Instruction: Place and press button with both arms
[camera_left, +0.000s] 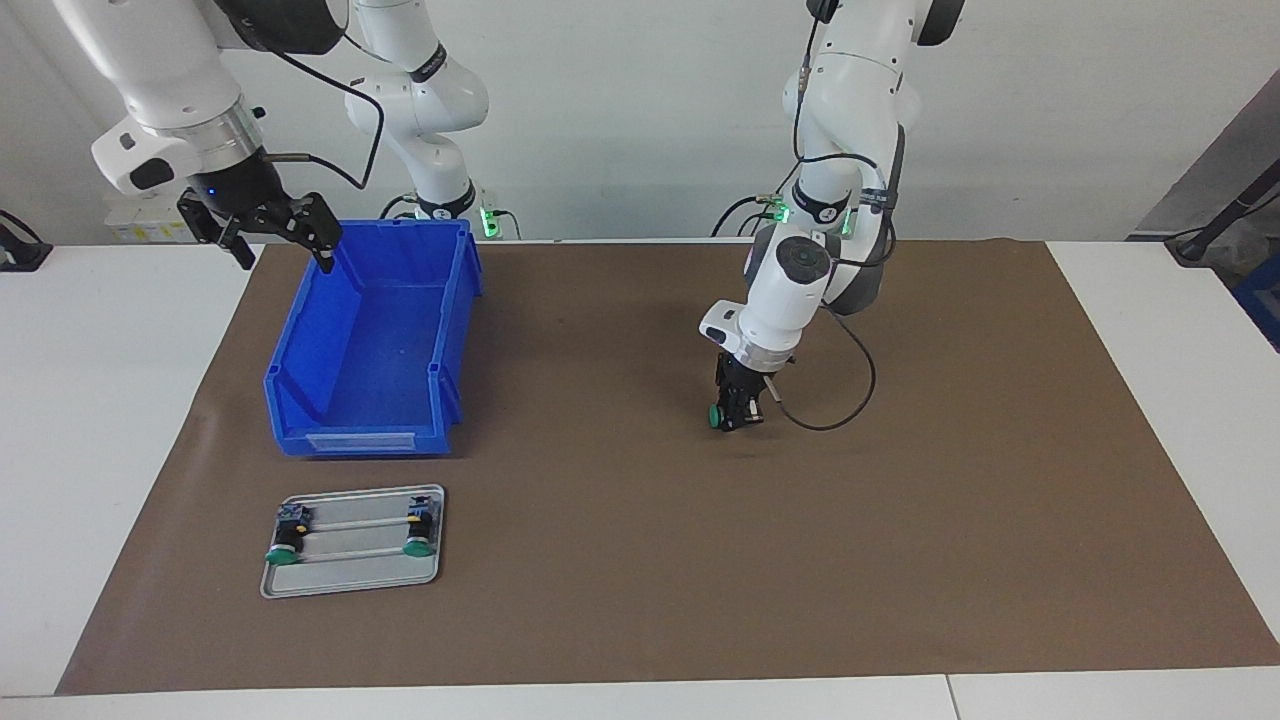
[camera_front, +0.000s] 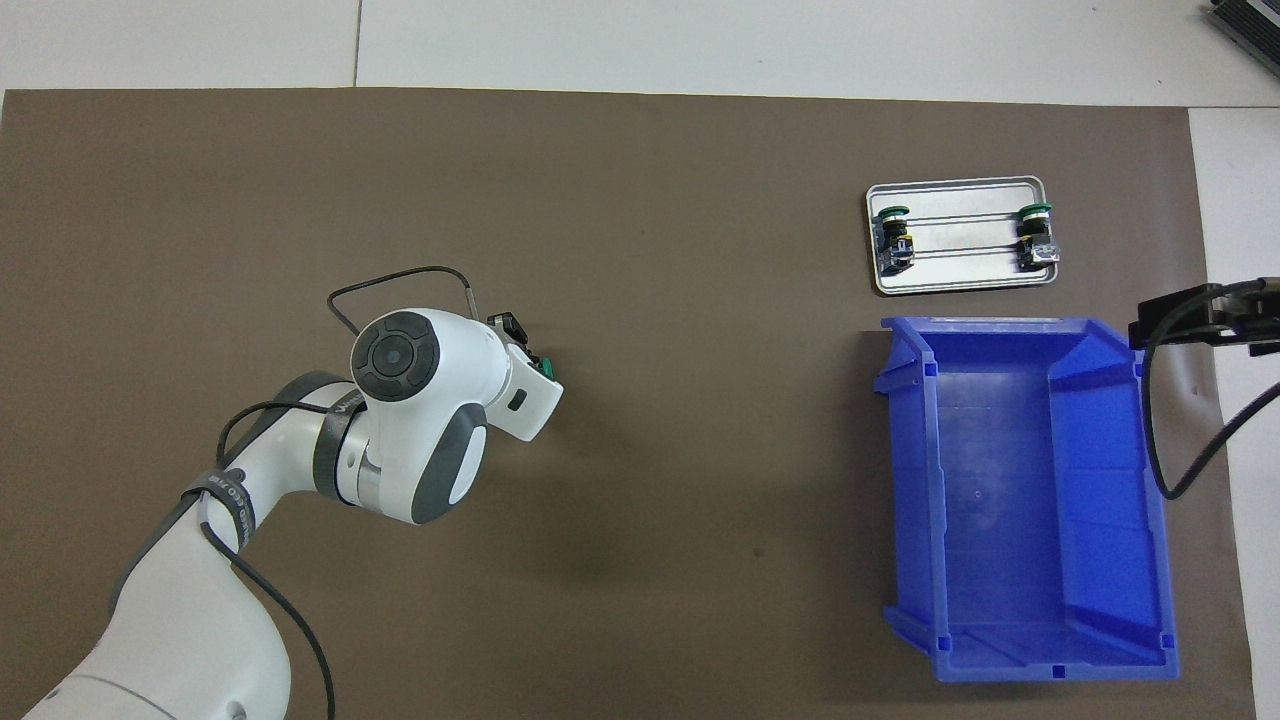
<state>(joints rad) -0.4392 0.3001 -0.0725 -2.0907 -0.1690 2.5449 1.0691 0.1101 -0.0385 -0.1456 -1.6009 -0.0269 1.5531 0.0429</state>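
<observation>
Now: left gripper (camera_left: 738, 412) clamped on the button (camera_left: 717, 416) above the mat (camera_left: 620, 420), green cap toward nine o'clock in the facing view; right gripper (camera_left: 280, 235) wide open, empty, over the blue bin's (camera_left: 370, 340) rim.

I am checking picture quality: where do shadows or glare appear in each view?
Facing view: a faint shadow on the mat under the left gripper holding the button; the tray looks mildly shiny. Overhead view: a soft dark patch beside the left arm; pale sheen inside the blue bin.

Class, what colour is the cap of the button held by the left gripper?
Green: the button in the left gripper shows best in the facing view.
</observation>
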